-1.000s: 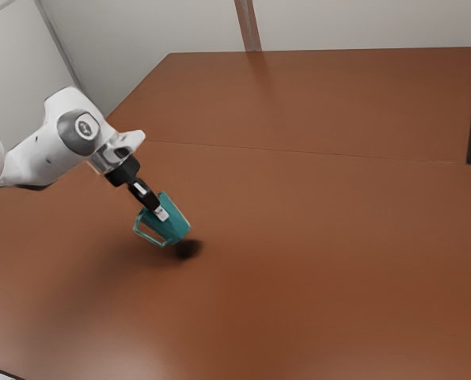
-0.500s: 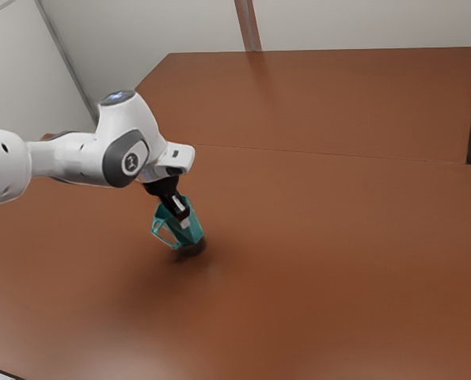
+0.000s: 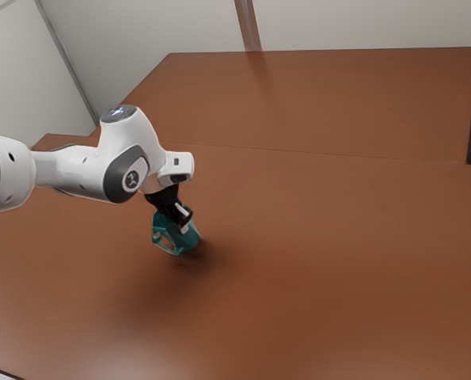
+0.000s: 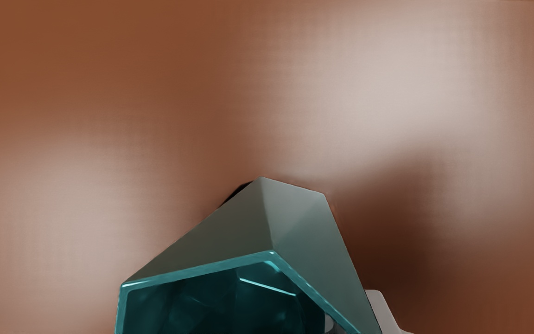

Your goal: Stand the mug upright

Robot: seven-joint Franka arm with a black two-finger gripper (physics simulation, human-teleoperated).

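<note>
Mug [image 3: 174, 235] leans at the table [image 3: 314, 245], mouth toward the exterior view's left, base low toward its right; whether the base touches, I cannot tell. The gripper [image 3: 185, 227] is closed on its wall, one finger inside the mouth and one outside, only the wall between them. I'd grip firmly (a thin wall likely pivots), turn the wrist slowly until the base is level, and let go only once it sits flat
</note>
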